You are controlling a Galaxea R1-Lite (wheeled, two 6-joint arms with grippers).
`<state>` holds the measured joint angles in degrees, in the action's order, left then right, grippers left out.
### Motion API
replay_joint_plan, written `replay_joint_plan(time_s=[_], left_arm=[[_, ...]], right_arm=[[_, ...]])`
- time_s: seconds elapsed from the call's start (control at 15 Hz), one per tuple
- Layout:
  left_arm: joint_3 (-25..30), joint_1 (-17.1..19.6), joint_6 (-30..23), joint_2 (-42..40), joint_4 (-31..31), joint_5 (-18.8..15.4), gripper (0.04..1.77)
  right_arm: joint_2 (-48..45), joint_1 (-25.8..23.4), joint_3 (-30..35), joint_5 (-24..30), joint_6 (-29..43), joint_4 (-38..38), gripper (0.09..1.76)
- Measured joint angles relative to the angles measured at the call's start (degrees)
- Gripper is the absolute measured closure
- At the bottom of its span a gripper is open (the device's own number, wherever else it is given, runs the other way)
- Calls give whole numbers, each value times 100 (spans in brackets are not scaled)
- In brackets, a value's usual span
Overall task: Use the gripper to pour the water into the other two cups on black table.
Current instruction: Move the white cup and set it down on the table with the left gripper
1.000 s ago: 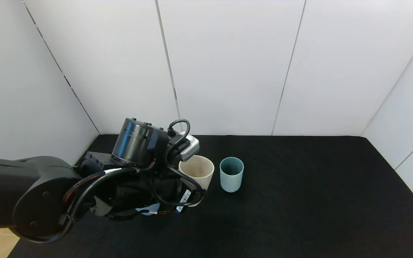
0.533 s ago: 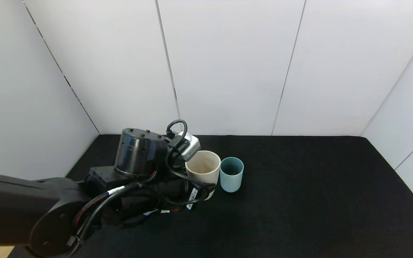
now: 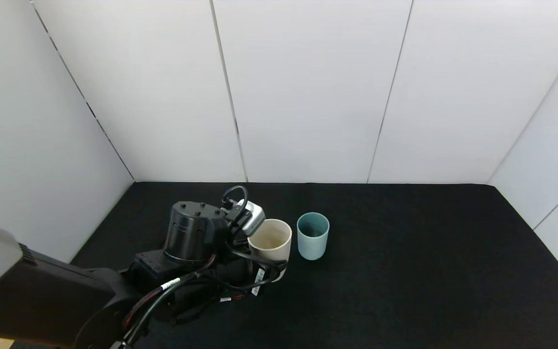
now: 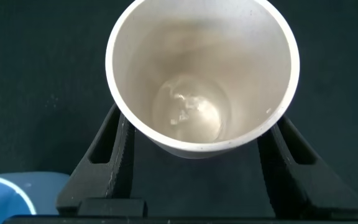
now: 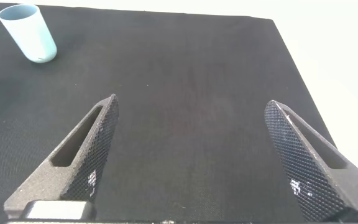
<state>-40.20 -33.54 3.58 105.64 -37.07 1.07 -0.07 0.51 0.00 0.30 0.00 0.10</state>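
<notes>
Head view, item one: my left gripper (image 3: pixel 264 271), black with a round wrist and a silver-white camera block, reaching in over the left part of the black table (image 3: pixel 405 291). I see it clamped on the beige cup (image 3: pixel 270 241), which is held in the air between the table's left edge and its middle, nearer the far edge than the near one.

Item two: teal-green cup (image 3: pixel 313 235), upright, just beside the beige cup on the side toward the right edge, a narrow gap between them. Its inside is darker than its outer wall; I cannot tell whether it holds anything.

Item three: light blue cup (image 4: pixel 2 198), seen only in the left wrist view as a curved piece of rim and wall, close beside the gripper body. In the head view the arm hides it.

Left wrist view: the beige cup (image 4: pixel 202 74) fills the space between the two black fingers (image 4: pixel 107 155), one pressed on each side of its wall. At the bottom of the cup lies a little water (image 4: pixel 188 112), shown by a faint sheen and a few bright glints. The rest of the inner wall looks dry.

Right wrist view: my right gripper (image 5: pixel 201 168) hangs over the bare right part of the table (image 5: pixel 185 93), fingers (image 5: pixel 89 149) spread wide apart with nothing between them. The teal-green cup (image 5: pixel 28 32) shows far off toward the far-left area. This arm is out of the head view.
</notes>
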Motion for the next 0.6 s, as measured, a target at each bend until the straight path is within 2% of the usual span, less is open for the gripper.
replay_joint_plan(time_s=[0.6], left_arm=[[82, 380, 13, 364, -372, -6, 63]], right_arm=[[0, 0, 0, -1, 0, 0, 14]])
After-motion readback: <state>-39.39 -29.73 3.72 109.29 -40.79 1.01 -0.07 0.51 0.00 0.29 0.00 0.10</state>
